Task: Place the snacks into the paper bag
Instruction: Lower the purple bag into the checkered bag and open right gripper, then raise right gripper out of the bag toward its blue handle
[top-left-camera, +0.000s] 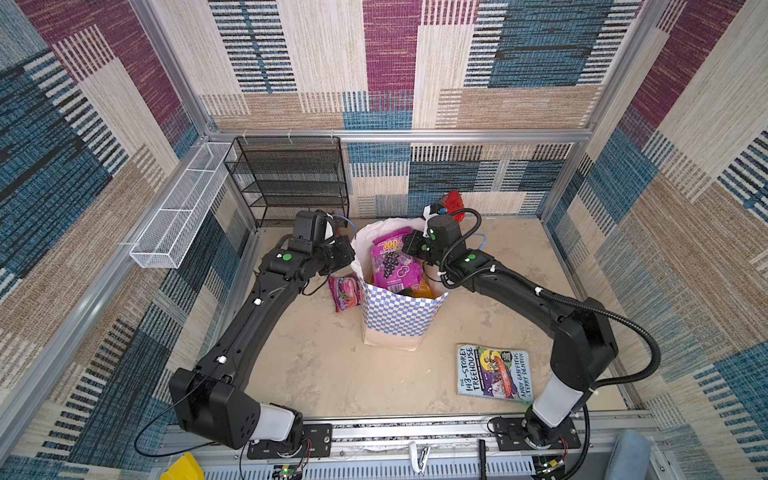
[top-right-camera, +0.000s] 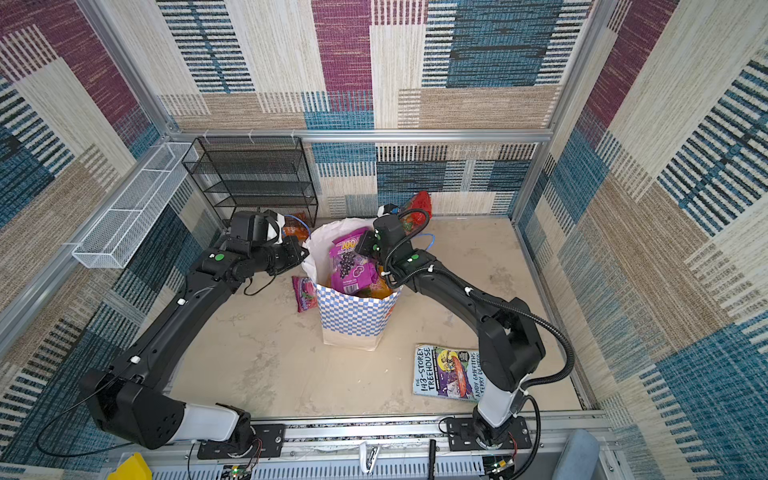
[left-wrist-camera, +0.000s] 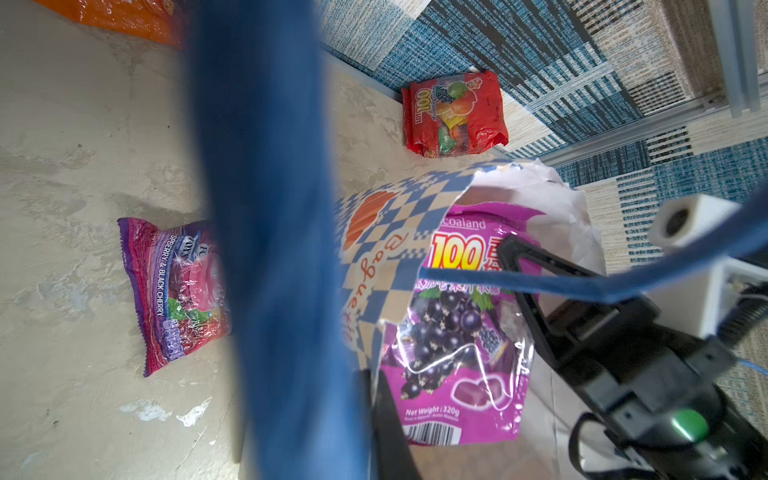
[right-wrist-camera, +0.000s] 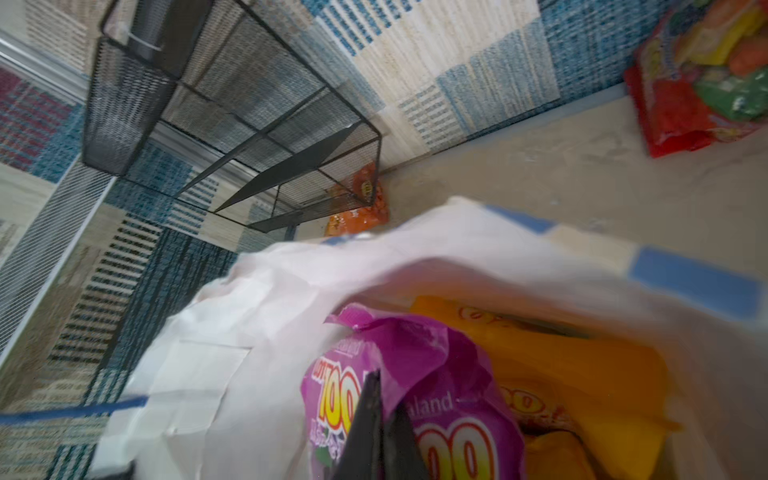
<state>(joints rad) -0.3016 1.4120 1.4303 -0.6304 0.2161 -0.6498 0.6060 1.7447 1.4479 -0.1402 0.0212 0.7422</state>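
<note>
- The paper bag (top-left-camera: 399, 320) stands upright in the middle of the tabletop (top-left-camera: 316, 374) with its mouth open.
- Yellow-orange mango packets (right-wrist-camera: 582, 374) lie low inside it against one wall. These count as done.
- The purple grape packet (top-left-camera: 392, 266) stands in the mouth, its lower part inside and its top above the rim. I judge it about halfway in.
- The right jaws are closed at the top edge of the grape packet. In the right wrist view they seem to pinch it, though blur makes that likely rather than certain.
- The left jaws are closed at the bag's left rim, close by a blue cord handle (left-wrist-camera: 257, 208). They appear to grip the paper edge so that the mouth is spread.
- Three snacks are outside the bag:
  - The Fox's packet (top-left-camera: 345, 293) lies flat just beside the bag's left side.
  - The red packet (top-left-camera: 455, 203) leans at the back wall behind the bag.
  - The orange packet (right-wrist-camera: 359, 208) sits at the foot of the black mesh shelf (top-left-camera: 291, 183).
- The book (top-left-camera: 494, 374) lies near the front right and is no part of the job.
- Overall the task looks about half done: one packet to let go, three to fetch.
</note>
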